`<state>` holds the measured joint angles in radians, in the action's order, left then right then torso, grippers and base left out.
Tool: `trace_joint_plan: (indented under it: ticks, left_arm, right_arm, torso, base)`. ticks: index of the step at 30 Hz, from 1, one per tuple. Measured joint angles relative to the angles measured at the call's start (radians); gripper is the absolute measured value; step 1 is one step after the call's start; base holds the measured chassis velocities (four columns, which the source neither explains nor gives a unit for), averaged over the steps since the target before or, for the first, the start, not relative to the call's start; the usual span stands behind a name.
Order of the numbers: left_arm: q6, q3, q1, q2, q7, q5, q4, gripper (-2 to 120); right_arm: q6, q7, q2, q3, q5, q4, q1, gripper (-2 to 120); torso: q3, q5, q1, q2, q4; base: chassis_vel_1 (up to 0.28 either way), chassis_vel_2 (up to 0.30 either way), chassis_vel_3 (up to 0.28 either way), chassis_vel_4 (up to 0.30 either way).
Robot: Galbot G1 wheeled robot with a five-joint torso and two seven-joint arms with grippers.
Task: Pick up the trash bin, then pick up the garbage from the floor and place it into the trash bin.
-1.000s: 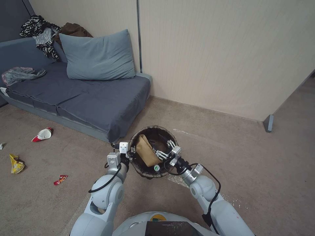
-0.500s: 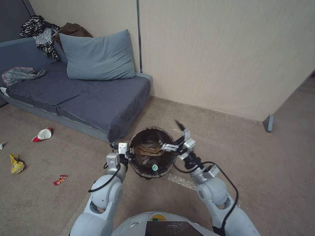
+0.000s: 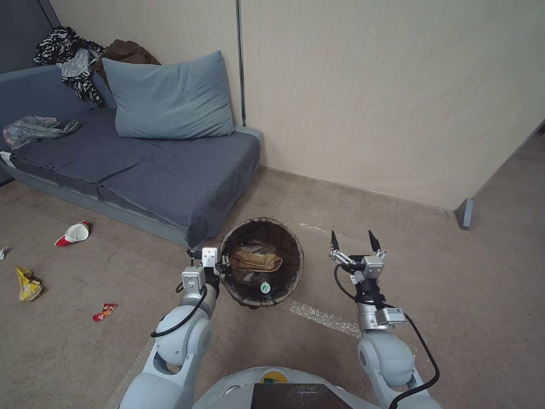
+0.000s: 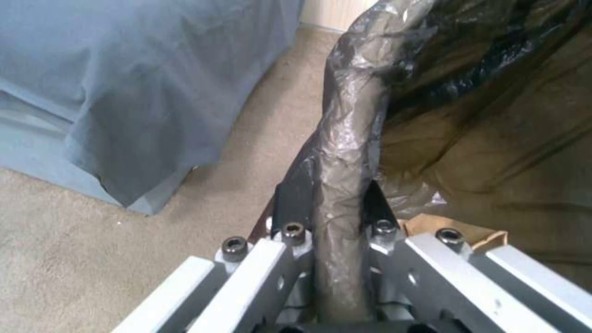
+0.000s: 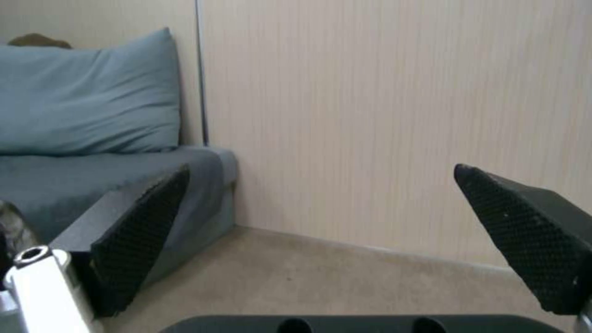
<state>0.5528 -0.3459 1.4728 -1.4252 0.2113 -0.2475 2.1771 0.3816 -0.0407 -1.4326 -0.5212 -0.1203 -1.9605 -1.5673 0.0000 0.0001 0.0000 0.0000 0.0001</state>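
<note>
R pincer [image 3: 352, 240] withdrawn, L pincer [image 4: 333, 208] gripping bin [image 3: 294, 276]

Beige carpet floor [image 3: 465, 295] runs up to the panelled wall, with a pale scuffed streak [image 3: 318, 315] across it near the middle. Over by the floor's left edge sits the litter: a crushed red-and-white paper cup [image 3: 74, 232] just off the sofa's front edge, a yellow snack wrapper [image 3: 28, 283] nearer the camera, a small red wrapper [image 3: 105, 311] to its right, all well apart. A white scrap [image 3: 2, 252] is at the very edge. The blue-grey sofa [image 3: 170, 182] stands on the carpet in the wall corner, carrying a blue pillow [image 3: 167, 96], a crumpled grey plastic bag [image 3: 34, 129] and heaped clothes [image 3: 74, 54] at the back.
</note>
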Motion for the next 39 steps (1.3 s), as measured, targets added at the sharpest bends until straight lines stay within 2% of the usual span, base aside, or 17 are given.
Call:
trace_joint_plan:
  ticks: [22,39]
  left_arm:
    - [-0.006,0.002,0.011,-0.001,-0.008,-0.005,0.012,2]
    - [-0.003,-0.007,0.028,-0.003,-0.008,-0.005,0.027,2]
  right_arm:
    - [0.006,0.021,-0.003,0.005,-0.001,0.023,0.022,100]
    - [-0.001,0.026,-0.003,0.005,-0.013,0.037,0.051,100]
  torso:
    - [0.0,-0.0001,0.0,0.0,-0.0001]
    - [0.0,-0.0001,0.0,0.0,0.0]
  base:
    - [0.0,0.0,0.0,0.0]
    - [0.08,0.082,0.092,0.094]
